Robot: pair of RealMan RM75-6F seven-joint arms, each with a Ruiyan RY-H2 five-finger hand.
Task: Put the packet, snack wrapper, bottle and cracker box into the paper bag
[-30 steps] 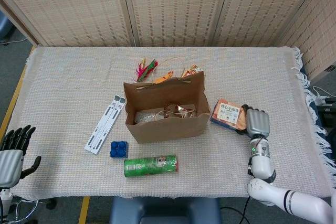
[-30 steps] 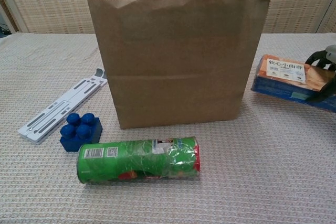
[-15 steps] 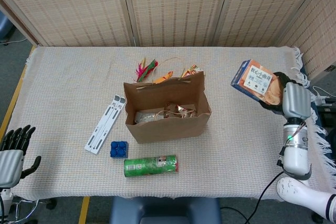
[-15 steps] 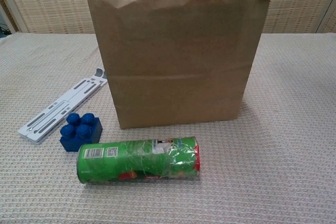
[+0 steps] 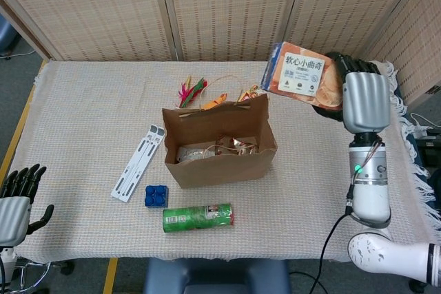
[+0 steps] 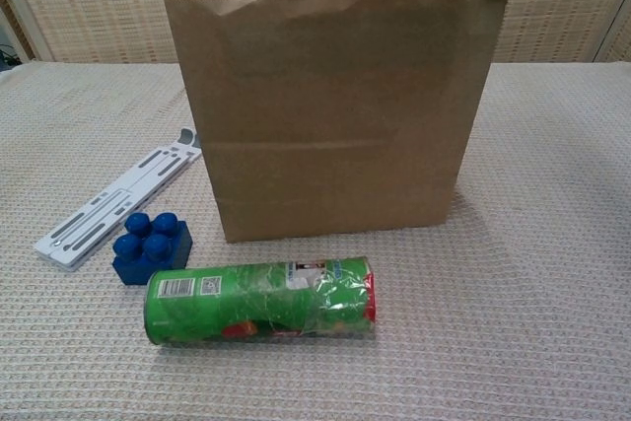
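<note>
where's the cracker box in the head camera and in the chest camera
Head view: the cracker box is upper right, held in the air by the right hand, above and right of the paper bag.
Chest view: not in it.
Shared landmark: the paper bag, centre in both views.

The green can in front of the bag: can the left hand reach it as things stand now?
Probably yes. The left hand rests open at the table's near left edge, and only bare cloth lies between it and the green can; the blue block sits behind that path.
</note>
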